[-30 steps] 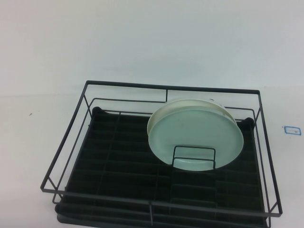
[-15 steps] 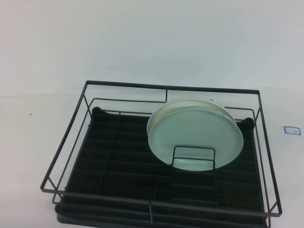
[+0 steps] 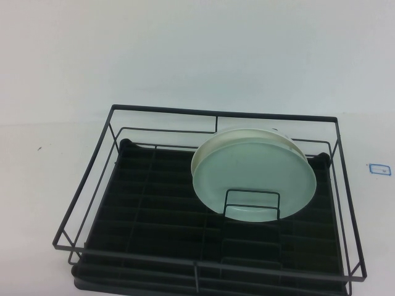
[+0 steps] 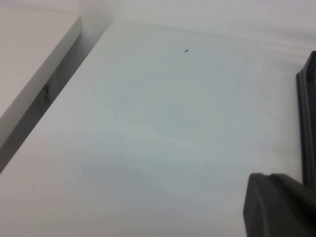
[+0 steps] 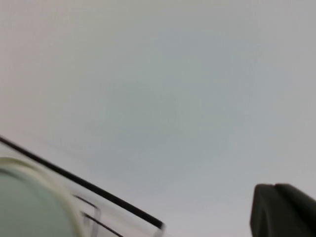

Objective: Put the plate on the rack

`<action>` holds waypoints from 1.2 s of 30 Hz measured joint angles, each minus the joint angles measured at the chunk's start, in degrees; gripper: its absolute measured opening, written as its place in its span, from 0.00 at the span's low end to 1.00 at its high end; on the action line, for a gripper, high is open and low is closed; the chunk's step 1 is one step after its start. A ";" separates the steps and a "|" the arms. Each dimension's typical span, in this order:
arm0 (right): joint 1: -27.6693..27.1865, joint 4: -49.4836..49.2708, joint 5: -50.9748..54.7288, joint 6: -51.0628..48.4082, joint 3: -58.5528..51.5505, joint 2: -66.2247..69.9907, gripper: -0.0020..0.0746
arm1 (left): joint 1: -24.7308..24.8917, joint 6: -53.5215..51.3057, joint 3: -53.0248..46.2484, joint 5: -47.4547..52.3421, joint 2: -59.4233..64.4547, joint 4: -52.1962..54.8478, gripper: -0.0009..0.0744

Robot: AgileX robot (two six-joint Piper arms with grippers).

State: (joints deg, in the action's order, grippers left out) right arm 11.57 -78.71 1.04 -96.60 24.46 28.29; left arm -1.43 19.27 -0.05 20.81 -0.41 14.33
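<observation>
The pale mint-green plate [image 3: 253,176] stands on edge inside the black wire rack [image 3: 163,111], at its right half, propped by the small wire loop divider [image 3: 252,192] in front of it. A cream plate's rim [image 3: 291,143] shows just behind it. Neither arm shows in the high view. My left gripper [image 4: 270,174] is shut and empty over the bare table left of the rack, whose dark edge [image 4: 308,123] shows beside it. My right gripper [image 5: 273,184] is shut and empty, away from the rack wire [image 5: 98,192] and the plate [image 5: 24,210].
A small blue-edged label [image 3: 379,168] lies on the white table right of the rack. A raised white ledge [image 4: 29,74] runs beside the table in the left wrist view. Bare white table surrounds the rack on the left and behind.
</observation>
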 joint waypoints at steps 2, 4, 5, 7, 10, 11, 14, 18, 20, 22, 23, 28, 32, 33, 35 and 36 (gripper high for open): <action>0.00 16.79 5.28 16.29 1.63 -1.81 0.02 | 0.00 0.00 0.00 0.00 0.00 0.00 0.01; 0.00 33.20 9.98 34.97 2.90 -3.11 0.02 | 0.00 0.00 0.00 0.00 0.00 0.00 0.01; 0.00 41.95 12.46 45.56 3.34 -3.70 0.02 | 0.00 0.00 0.00 0.00 0.00 0.00 0.01; 0.00 56.49 17.12 62.51 3.56 -4.57 0.02 | 0.00 0.00 0.00 0.00 0.00 0.00 0.01; 0.00 67.86 23.15 79.36 2.67 -5.10 0.02 | 0.00 0.00 0.00 0.00 0.00 0.00 0.01; 0.00 69.73 24.13 81.80 1.85 -5.24 0.02 | 0.00 0.00 0.00 0.00 0.00 0.00 0.01; 0.00 71.76 22.88 84.92 -2.28 -5.37 0.02 | 0.00 0.00 0.00 0.00 0.00 0.00 0.01; 0.00 71.77 12.76 86.23 -11.78 -6.57 0.02 | 0.00 0.00 0.00 0.00 0.00 0.00 0.01; -0.47 71.65 7.10 86.48 -17.51 -9.87 0.02 | 0.00 0.00 0.00 0.00 0.00 0.00 0.01; -1.47 71.00 4.07 86.62 -22.34 -14.79 0.02 | 0.00 0.00 0.00 0.00 0.00 0.00 0.01; -2.33 70.29 3.89 86.62 -24.23 -18.12 0.02 | 0.00 0.00 0.00 -0.11 0.00 0.00 0.01; -7.53 69.64 11.28 85.52 -25.99 -28.58 0.02 | 0.00 0.00 0.00 -0.14 0.00 0.00 0.01; -9.24 71.75 17.30 83.80 -26.11 -28.85 0.02 | 0.00 0.00 0.00 -0.14 0.00 0.11 0.01; -9.24 72.44 18.76 83.37 -26.11 -28.85 0.02 | 0.00 0.00 0.00 -0.14 0.00 0.11 0.01; -9.24 73.54 20.32 82.21 -26.11 -28.85 0.02 | 0.00 0.00 0.00 -0.14 0.00 0.11 0.01; -9.24 73.85 20.41 81.56 -26.11 -28.85 0.02 | 0.00 0.00 0.00 -0.14 0.00 0.11 0.01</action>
State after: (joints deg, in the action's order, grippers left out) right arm 2.33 -4.86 21.45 -15.04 -1.64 -0.56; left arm -1.43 19.27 -0.05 20.67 -0.41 14.44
